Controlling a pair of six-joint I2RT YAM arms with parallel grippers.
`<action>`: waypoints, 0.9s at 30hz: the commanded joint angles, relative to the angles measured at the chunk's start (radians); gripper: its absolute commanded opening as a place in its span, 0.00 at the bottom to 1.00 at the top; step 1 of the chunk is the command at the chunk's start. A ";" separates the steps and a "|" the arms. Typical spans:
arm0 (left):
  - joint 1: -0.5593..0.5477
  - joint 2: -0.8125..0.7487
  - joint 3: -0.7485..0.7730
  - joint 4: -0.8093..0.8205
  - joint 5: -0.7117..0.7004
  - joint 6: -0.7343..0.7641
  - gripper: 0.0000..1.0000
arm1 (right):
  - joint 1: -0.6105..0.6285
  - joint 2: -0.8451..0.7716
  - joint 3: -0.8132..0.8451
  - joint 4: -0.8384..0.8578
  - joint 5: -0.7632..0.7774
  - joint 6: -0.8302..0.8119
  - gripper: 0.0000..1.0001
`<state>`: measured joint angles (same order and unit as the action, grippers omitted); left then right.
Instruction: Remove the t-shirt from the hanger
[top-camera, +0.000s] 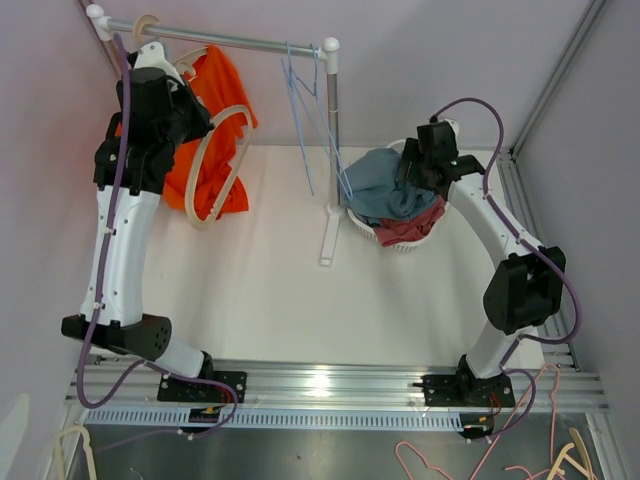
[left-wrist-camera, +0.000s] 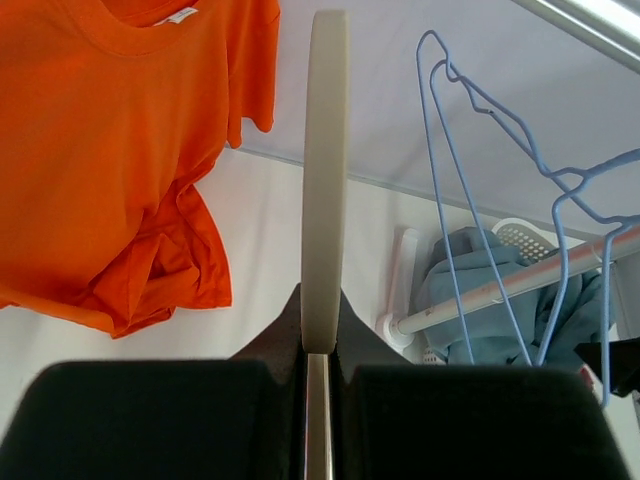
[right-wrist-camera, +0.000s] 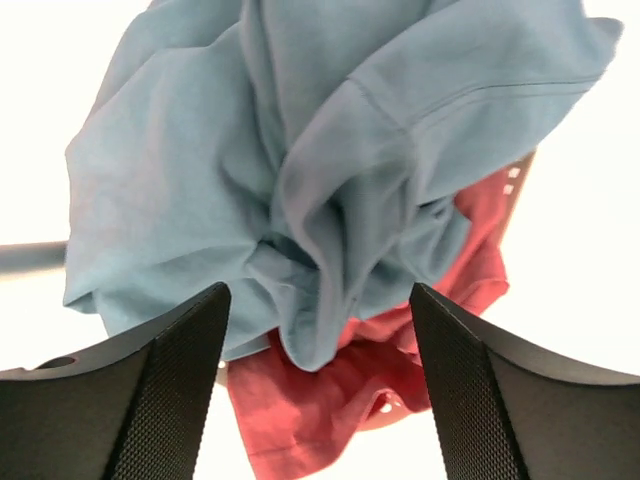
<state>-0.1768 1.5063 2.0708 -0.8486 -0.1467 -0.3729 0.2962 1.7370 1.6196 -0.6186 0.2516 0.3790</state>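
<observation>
The orange t-shirt (top-camera: 210, 120) hangs at the left end of the rack, its hem bunched on the table. It also shows at the left of the left wrist view (left-wrist-camera: 110, 150), collar at the top. My left gripper (top-camera: 203, 125) is shut on a cream hanger (top-camera: 228, 165), seen edge-on in the left wrist view (left-wrist-camera: 325, 180) between the pads (left-wrist-camera: 322, 305). There the hanger stands clear to the right of the shirt. My right gripper (top-camera: 415, 175) is open and empty (right-wrist-camera: 320, 300) just above a blue-grey shirt (right-wrist-camera: 330, 160).
The metal rail (top-camera: 235, 42) stands on a post (top-camera: 331, 130) at mid table. Blue wire hangers (top-camera: 305, 110) hang from its right end (left-wrist-camera: 480, 200). A white basket (top-camera: 400, 240) holds the blue-grey shirt and a red shirt (right-wrist-camera: 340, 400). Another cream hanger (top-camera: 148, 24) is on the rail.
</observation>
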 joint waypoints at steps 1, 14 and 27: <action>0.008 0.017 0.049 0.065 0.018 0.052 0.00 | -0.002 -0.017 0.068 -0.061 0.064 -0.017 0.78; 0.022 0.015 -0.069 0.383 0.188 0.132 0.01 | 0.008 -0.237 0.045 0.013 0.064 -0.040 0.80; 0.014 0.227 0.075 0.427 0.314 0.081 0.01 | 0.026 -0.316 -0.029 0.077 0.040 -0.040 0.80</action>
<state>-0.1612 1.6966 2.0731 -0.4721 0.1154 -0.2714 0.3153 1.4780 1.6108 -0.5926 0.2951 0.3565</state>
